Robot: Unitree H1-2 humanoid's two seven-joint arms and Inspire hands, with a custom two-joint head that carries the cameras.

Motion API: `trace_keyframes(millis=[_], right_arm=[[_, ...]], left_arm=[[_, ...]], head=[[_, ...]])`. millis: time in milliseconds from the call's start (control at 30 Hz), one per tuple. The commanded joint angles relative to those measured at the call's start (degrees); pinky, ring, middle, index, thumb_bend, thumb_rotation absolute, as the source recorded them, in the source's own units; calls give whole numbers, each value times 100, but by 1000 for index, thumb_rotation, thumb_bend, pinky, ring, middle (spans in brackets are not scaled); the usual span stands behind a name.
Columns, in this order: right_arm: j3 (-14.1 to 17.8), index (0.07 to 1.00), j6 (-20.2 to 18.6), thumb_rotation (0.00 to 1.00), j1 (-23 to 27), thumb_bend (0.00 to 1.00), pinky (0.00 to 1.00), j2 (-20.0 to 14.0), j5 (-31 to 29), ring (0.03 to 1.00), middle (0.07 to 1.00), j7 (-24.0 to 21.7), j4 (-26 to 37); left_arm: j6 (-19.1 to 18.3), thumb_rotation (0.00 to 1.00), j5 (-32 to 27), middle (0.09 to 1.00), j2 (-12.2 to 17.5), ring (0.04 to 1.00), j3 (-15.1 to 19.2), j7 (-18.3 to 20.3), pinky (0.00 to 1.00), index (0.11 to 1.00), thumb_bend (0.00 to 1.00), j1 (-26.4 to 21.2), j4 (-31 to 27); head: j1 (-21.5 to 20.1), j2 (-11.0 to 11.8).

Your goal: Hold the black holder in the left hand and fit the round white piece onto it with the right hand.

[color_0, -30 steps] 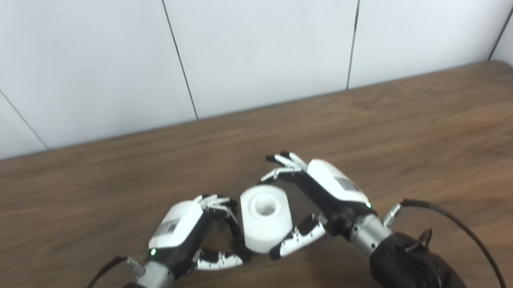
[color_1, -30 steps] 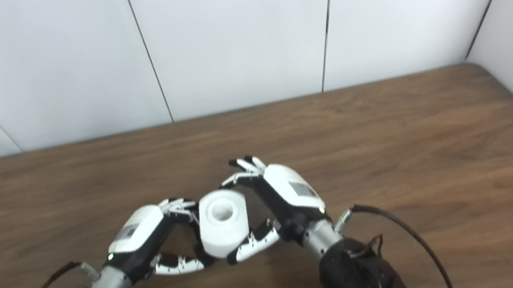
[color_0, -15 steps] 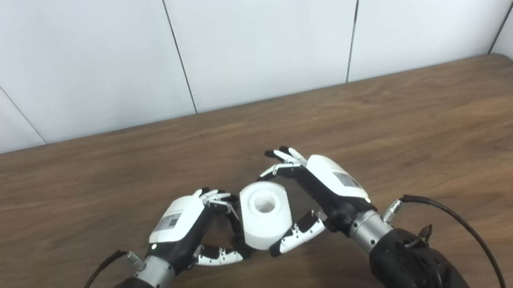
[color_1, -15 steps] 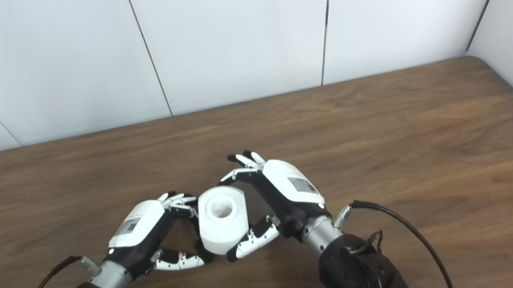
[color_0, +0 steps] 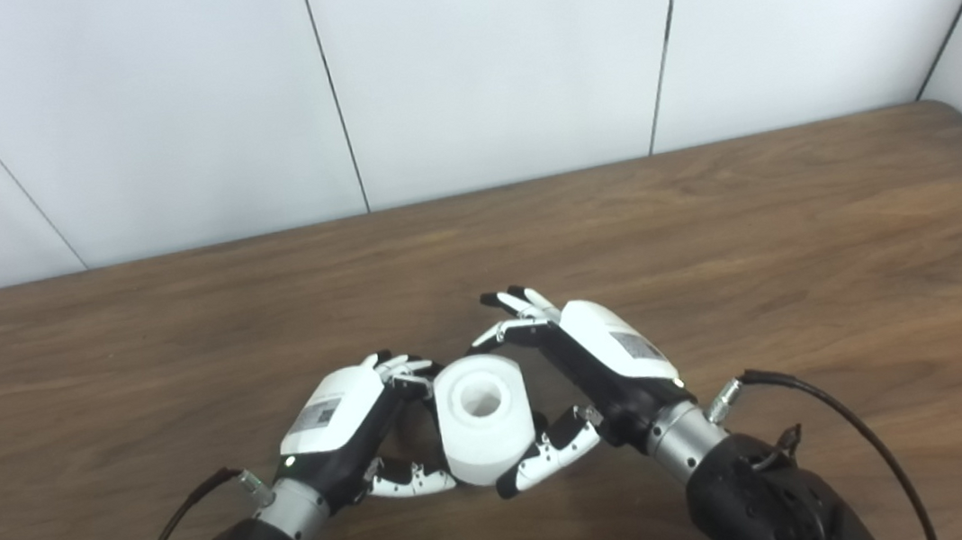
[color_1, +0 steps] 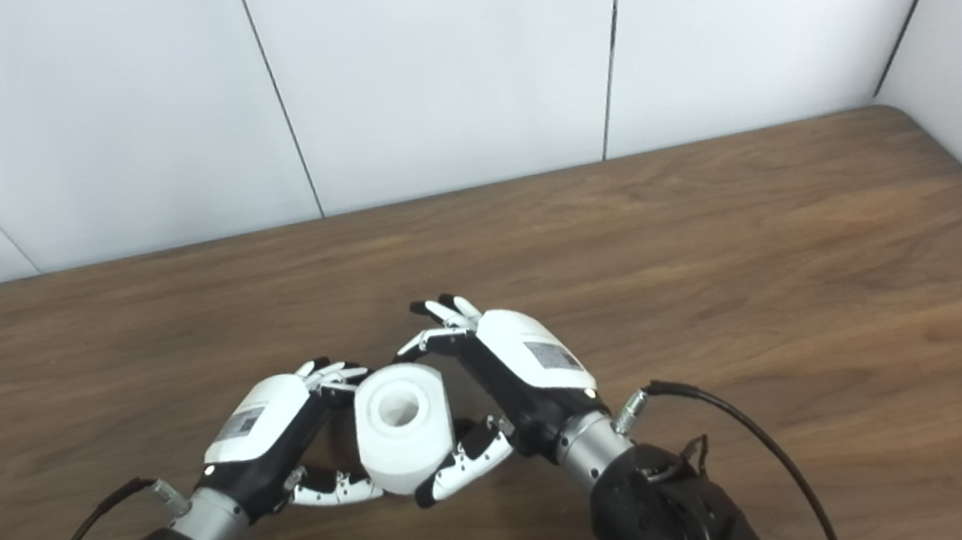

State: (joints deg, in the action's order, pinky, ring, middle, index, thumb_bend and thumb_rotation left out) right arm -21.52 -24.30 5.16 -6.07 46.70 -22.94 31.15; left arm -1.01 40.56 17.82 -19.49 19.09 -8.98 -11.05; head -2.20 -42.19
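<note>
The round white piece, a thick cylinder with a hole in its top face, is held low over the table between my two hands. My right hand is shut on it, with fingers curled over the far side and the thumb under the near side. My left hand is closed at the piece's left side. Only a dark sliver of the black holder shows inside the left hand's grasp. The white piece hides the rest of the holder, so I cannot see how the two parts meet.
The brown wooden table stretches wide to the right and far side. White wall panels rise behind its far edge and at the right corner. Black cables trail from both wrists near the bottom edge.
My right hand has carried the white piece left, against the left hand, covering the black holder that showed between them before. The left hand has stayed in place.
</note>
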Motion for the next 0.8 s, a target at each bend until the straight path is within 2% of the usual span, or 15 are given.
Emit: trace_keyframes(millis=[0,367,600,767], right_arm=[[-32,479,32,143,44,505,878,-8,79,1000,954,-93,125],[19,479,55,141,10,505,877,-15,69,1000,955,-78,131],[175,479,147,140,0,506,852,-93,-20,1000,949,60,136],[273,479,203,138,10,505,887,-167,-72,1000,951,104,138]], left_arm=[[8,42,8,854,-43,917,-8,-15,1000,482,517,-117,-211],[3,42,20,853,-37,920,-2,-10,1000,482,517,-116,-210],[14,42,22,853,-33,916,-6,-10,982,482,517,-119,-214],[18,42,20,853,-31,915,-5,-9,982,482,517,-120,-205]], head=[[0,-5],[-43,-2],[-43,-2],[-57,5]])
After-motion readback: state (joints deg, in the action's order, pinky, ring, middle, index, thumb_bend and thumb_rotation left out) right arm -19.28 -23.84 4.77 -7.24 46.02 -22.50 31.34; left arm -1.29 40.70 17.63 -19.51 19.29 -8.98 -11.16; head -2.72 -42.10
